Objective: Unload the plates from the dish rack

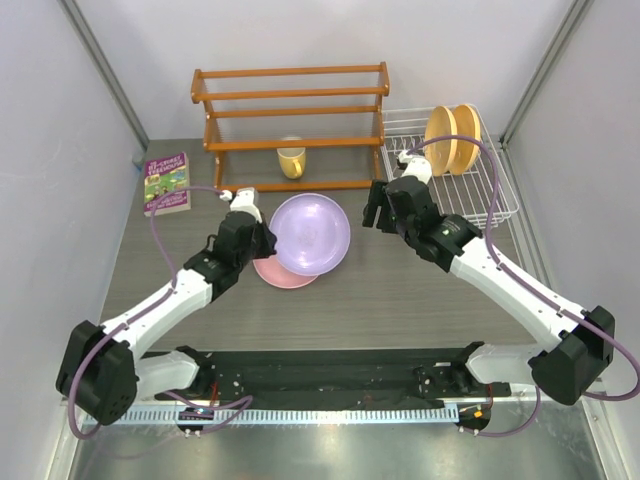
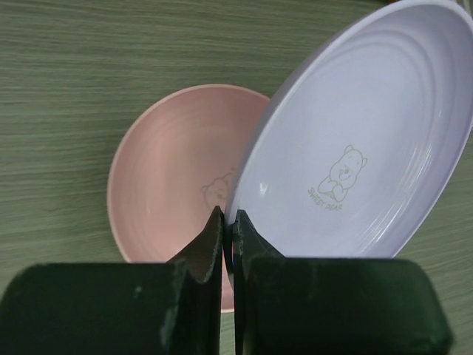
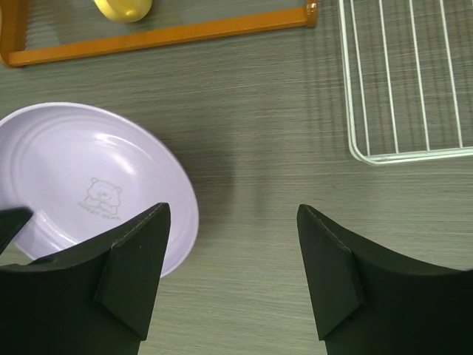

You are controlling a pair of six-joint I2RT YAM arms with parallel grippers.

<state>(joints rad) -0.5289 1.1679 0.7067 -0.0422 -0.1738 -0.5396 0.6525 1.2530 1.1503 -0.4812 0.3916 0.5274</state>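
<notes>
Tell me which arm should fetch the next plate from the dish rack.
Right. The right claw is open and empty, next to the dish rack where orange-yellow plates stand. The left claw is shut on the rim of the lavender plate, above the pink plate.

The table (image 1: 400, 290) I work over is grey-brown with a wood grain. A pink plate (image 1: 283, 276) lies flat on it, left of the middle. At the far side stands an orange-brown wooden shelf rack (image 1: 290, 95), and a yellow mug (image 1: 291, 160) sits low within its frame; I cannot tell whether it touches the tabletop. Just right of that is the white wire dish rack (image 1: 450, 190). A book (image 1: 166, 183) lies far left. My black base plate (image 1: 330, 375) spans the near edge.
</notes>
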